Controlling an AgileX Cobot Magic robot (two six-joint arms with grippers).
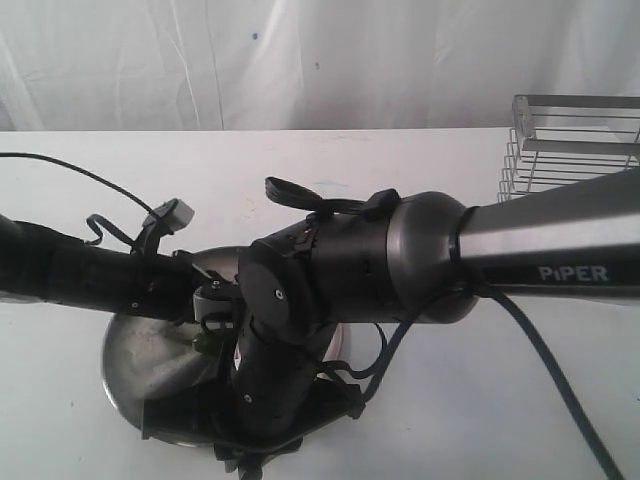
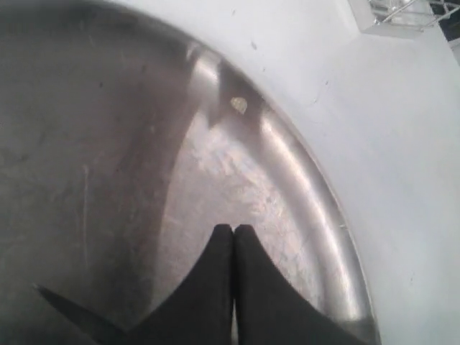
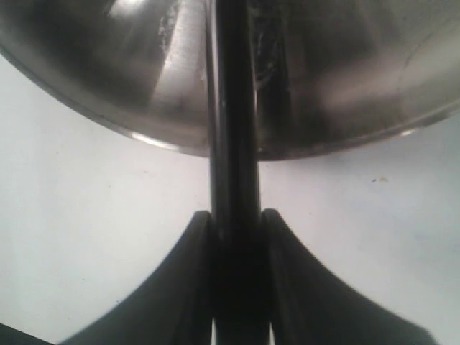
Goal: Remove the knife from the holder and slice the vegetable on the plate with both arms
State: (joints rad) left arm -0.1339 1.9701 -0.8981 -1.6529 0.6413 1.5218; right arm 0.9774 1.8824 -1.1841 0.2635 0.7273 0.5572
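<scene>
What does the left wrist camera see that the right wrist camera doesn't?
Only the left wrist view: the left gripper, shut on nothing, and a corner of the wire holder. Only the right wrist view: the right gripper clamped on the knife, which reaches over the plate. Both: the shiny plate and the white table.

Likely a robotics lab bench, not a kitchen: a plain white table (image 1: 60, 430) bears the plate (image 1: 140, 360), a black robot arm (image 1: 540, 245) marked PiPER reaches over the plate, and a white cloth backdrop (image 1: 300, 60) hangs behind it.
</scene>
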